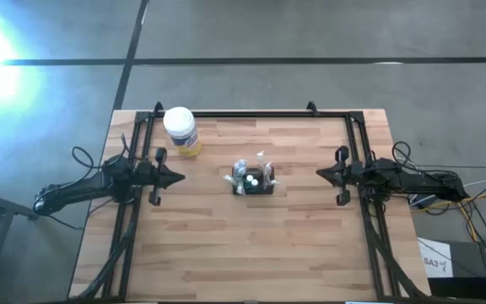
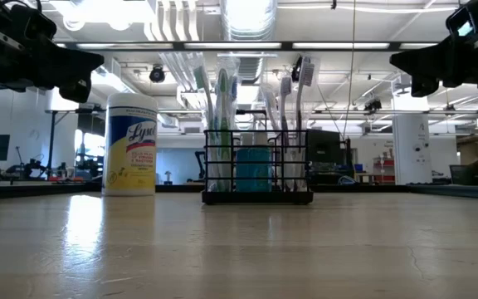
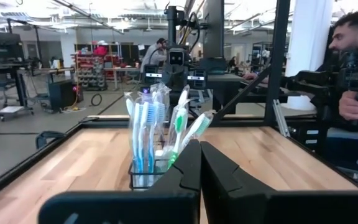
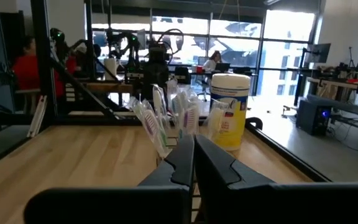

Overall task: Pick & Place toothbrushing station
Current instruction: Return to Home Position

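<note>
Left gripper point(image 1: 178, 178) hangs at 9 o'clock from the toothbrushing station point(image 1: 253, 184), well apart from it. Its wrist view shows the two fingers drawn together to a thin slit with nothing between them. The right gripper point(image 1: 321, 174) mirrors it at 3 o'clock, likewise pinched closed and empty. In the low view both ride high above the bench point(image 1: 251, 253).

The toothbrushing station stands upright near the middle of the bench. It is packed with toothbrushes point(image 2: 222, 91), whose wrapped heads fan out well above the wire rim, and a teal item sits low inside. A white-lidded wipes jar point(image 1: 181, 131) stands at about 10 o'clock from it, near the left arm.

With the caddy loaded, what seems to remain is the retreat to rest, and the hazards look modest:

- **Jar:** it is the nearest thing to the left arm. A wide swing or a dipping elbow while folding back could clip the jar and topple it.
- **Brush heads:** they lean outward and stand tall. Any inward drift of either gripper at that height could snag one, levering a toothbrush out or tipping the light caddy.
</note>
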Controlling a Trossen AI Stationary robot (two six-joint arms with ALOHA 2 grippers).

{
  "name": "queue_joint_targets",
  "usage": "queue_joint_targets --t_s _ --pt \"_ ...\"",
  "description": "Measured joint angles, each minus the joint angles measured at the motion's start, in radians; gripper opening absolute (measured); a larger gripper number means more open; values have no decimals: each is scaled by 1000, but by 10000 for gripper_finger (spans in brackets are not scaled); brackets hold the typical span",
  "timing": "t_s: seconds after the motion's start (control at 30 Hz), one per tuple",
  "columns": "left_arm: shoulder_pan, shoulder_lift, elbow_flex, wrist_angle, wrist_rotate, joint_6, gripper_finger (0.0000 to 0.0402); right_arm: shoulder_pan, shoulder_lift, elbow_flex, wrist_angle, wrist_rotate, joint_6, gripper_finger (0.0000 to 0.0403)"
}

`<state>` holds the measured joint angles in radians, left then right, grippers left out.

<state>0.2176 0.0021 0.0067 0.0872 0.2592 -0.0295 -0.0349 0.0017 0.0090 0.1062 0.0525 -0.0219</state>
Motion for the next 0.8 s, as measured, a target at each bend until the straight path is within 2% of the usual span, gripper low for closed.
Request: queue_joint_targets --t_s 0.17,0.37,0.6,0.8 --pt "0 -1 0 7 -10 -23 4 0 0 0 2 0 14 8" --pt "-1 0 0 8 -139 -52 2 0 0 0 4 0 31 8" --pt "-1 0 -1 8 -144 -76 11 0 1 0 2 0 80 8" --pt "-1 0 -1 2 -144 -85 9 0 1 0 3 -2 52 8"
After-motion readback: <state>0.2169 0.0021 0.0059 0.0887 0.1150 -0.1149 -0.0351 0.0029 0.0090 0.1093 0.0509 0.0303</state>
